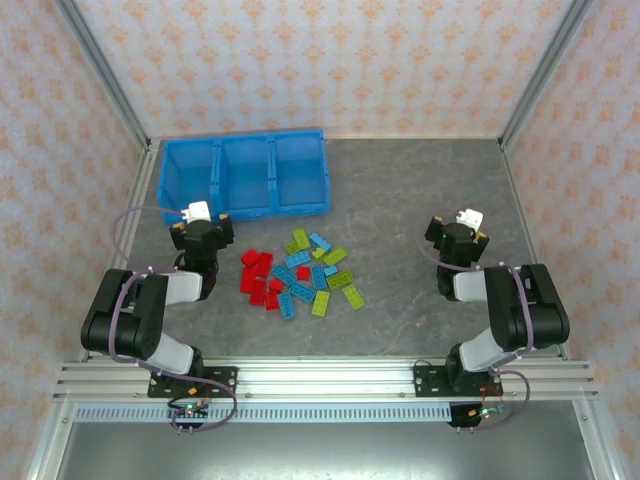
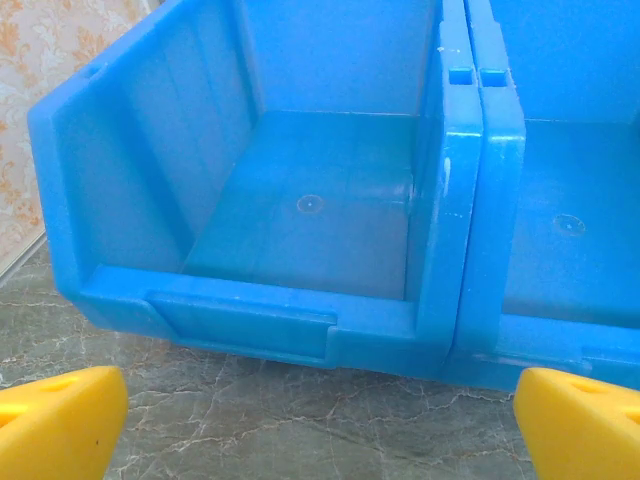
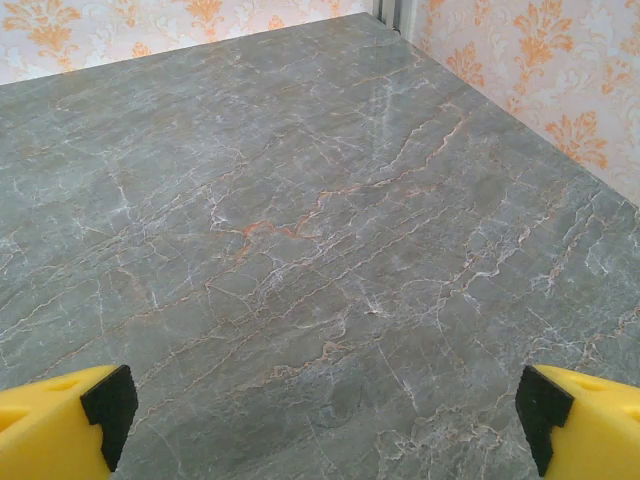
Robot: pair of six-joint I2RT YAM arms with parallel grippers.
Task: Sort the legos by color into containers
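The legos (image 1: 298,272) lay heaped before the blue bin (image 1: 300,208), the left gripper (image 2: 320,430) facing its left compartment (image 2: 310,205), the right gripper (image 3: 325,425) well off to its right, both wide open, empty.

l end effector (image 1: 201,220), r end effector (image 1: 458,228) wide open

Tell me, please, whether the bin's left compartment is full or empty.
Empty: the left compartment shows a bare blue floor; the bricks lie out on the table.
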